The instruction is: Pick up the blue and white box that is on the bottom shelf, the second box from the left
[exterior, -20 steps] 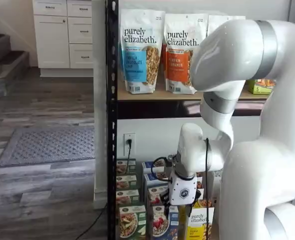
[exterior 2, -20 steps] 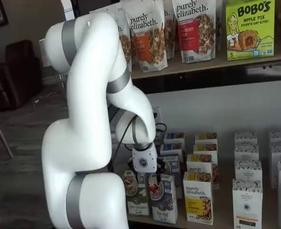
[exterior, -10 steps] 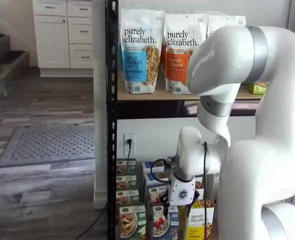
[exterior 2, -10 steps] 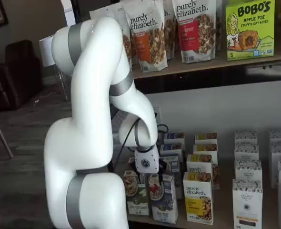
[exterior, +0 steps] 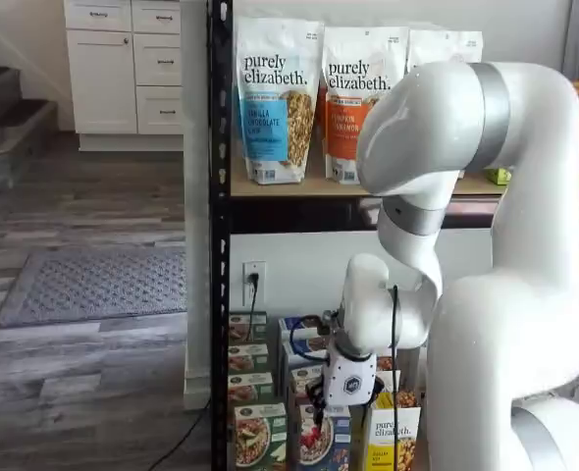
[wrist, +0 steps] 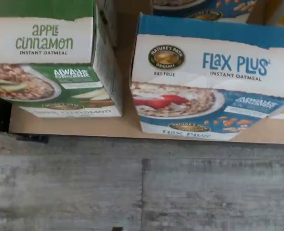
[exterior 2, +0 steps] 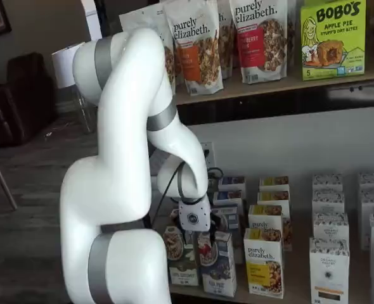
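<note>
The blue and white box (wrist: pixel 209 82), marked "Flax Plus", stands upright at the front edge of the bottom shelf (wrist: pixel 127 127), with a bowl of cereal and red berries on its face. Both shelf views show the box (exterior: pixel 321 442) (exterior 2: pixel 216 263) between a green carton and a yellow one. My gripper (exterior: pixel 341 404) (exterior 2: pixel 203 229) hangs just above and in front of it, tilted toward the rack, fingers spread and holding nothing. The box's top shows below the white gripper body in one shelf view.
A green-and-white "Apple Cinnamon" carton (wrist: pixel 50 62) (exterior: pixel 258 437) stands close on one side, and a yellow "purely elizabeth" carton (exterior 2: pixel 264 263) on the other. More cartons stand in rows behind. A black rack post (exterior: pixel 219 294) rises beside the green carton. Granola bags (exterior: pixel 275 98) fill the tier above.
The arm's elbow has swung left in a shelf view, and the gripper has sunk slightly toward the front row of cartons. Its fingers stay spread.
</note>
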`<state>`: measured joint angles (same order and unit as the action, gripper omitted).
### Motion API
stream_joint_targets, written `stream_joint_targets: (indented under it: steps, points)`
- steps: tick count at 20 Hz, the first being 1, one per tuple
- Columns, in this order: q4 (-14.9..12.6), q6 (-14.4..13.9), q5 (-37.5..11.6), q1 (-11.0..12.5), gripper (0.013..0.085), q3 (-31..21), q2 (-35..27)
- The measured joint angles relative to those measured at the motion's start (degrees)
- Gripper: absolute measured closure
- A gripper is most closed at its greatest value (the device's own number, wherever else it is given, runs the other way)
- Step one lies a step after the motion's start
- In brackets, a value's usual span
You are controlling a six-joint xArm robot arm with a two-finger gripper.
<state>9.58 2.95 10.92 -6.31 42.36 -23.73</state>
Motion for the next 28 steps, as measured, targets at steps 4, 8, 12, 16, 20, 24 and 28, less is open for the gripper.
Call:
stream_joint_targets:
  steps: [4, 8, 12, 16, 20, 24, 28]
  points:
    - [-2.39, -2.77, -0.09, -0.41, 0.013, 1.99, -2.0]
    - [-3.35, -4.24, -0.15, -1.0, 0.013, 4.18, -4.09]
    - [-4.92, -6.1, -0.06, -1.29, 0.013, 6.26, -6.14]
    - [-4.74, -5.96, -0.01, -1.31, 0.013, 8.36, -8.46]
    - [-6.04, -6.75, -0.07, -0.81, 0.013, 9.67, -10.05]
    - [-8.19, -8.21, -0.71, -0.16, 0.013, 10.45, -11.09]
    - [-9.21, -8.66, -0.6, 0.38, 0.013, 11.33, -11.76]
